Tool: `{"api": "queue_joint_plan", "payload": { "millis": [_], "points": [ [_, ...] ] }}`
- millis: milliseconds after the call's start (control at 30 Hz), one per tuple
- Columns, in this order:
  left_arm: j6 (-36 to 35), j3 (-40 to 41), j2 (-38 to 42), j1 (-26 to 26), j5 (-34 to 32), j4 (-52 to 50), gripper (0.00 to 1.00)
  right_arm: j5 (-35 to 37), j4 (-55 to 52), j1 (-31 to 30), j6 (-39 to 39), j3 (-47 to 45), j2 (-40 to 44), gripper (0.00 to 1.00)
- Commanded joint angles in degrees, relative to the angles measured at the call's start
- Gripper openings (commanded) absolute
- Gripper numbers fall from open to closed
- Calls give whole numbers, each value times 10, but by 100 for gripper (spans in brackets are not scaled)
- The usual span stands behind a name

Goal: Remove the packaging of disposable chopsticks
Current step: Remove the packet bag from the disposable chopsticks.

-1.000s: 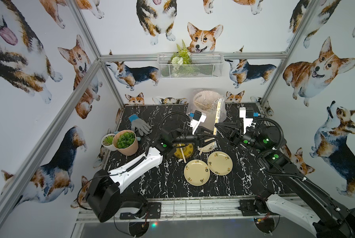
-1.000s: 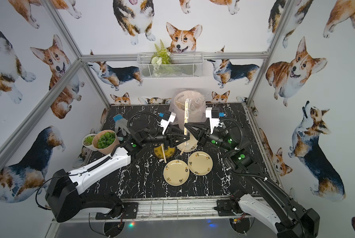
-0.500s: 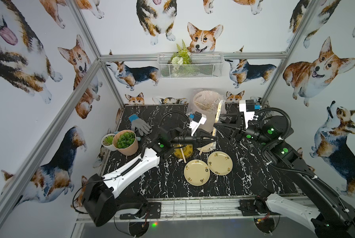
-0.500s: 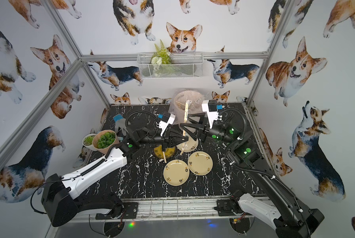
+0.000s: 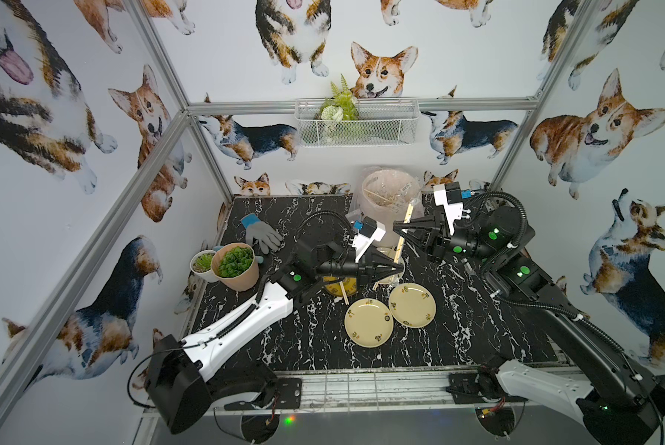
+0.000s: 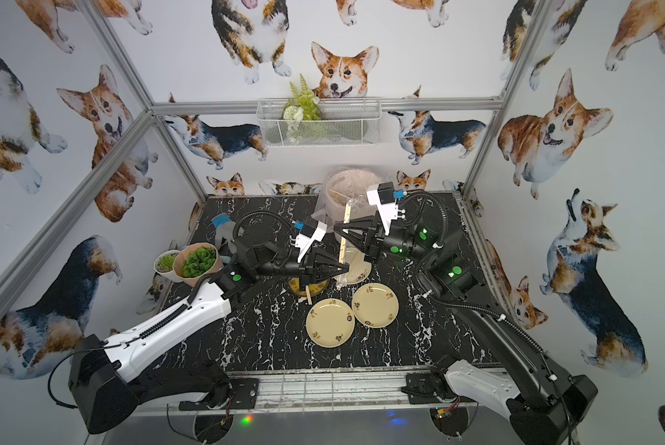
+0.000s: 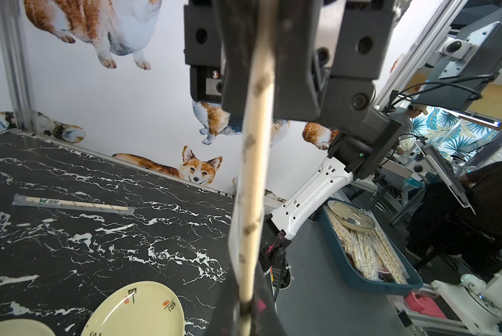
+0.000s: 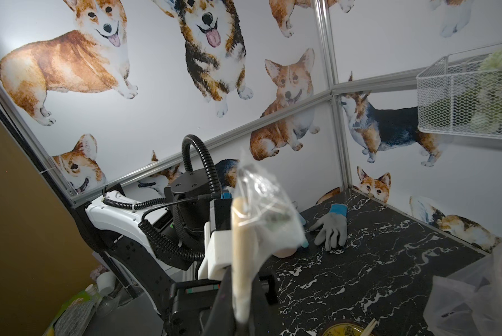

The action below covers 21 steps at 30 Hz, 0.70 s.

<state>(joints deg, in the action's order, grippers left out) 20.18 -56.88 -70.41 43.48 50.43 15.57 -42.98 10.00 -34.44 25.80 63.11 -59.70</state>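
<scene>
Black marbled table bears a lined bin at the back and two plates nearer the front. Between them, in the air, the left pincer and right pincer are both clenched on one pair of chopsticks held nearly upright: left at the low end, right higher up. A clear sleeve covers the sticks, crinkled loose past the top end.

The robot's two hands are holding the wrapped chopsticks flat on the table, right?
Not quite. The left gripper and right gripper do hold the wrapped chopsticks, but raised off the table, slanting between them. The left wrist view shows it.
</scene>
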Motion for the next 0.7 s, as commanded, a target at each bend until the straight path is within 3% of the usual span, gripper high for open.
{"api": "queue_joint_plan", "payload": {
  "millis": [0,400,667],
  "points": [
    [28,6,22,-2,-61,107,0,-35,48,-6,62,-61,-3,0],
    [18,-7,49,-5,-97,138,0,-20,117,-88,98,-196,-10,0],
    [35,16,74,-24,-149,170,0,5,53,-89,63,-238,31,0]
  ]
}}
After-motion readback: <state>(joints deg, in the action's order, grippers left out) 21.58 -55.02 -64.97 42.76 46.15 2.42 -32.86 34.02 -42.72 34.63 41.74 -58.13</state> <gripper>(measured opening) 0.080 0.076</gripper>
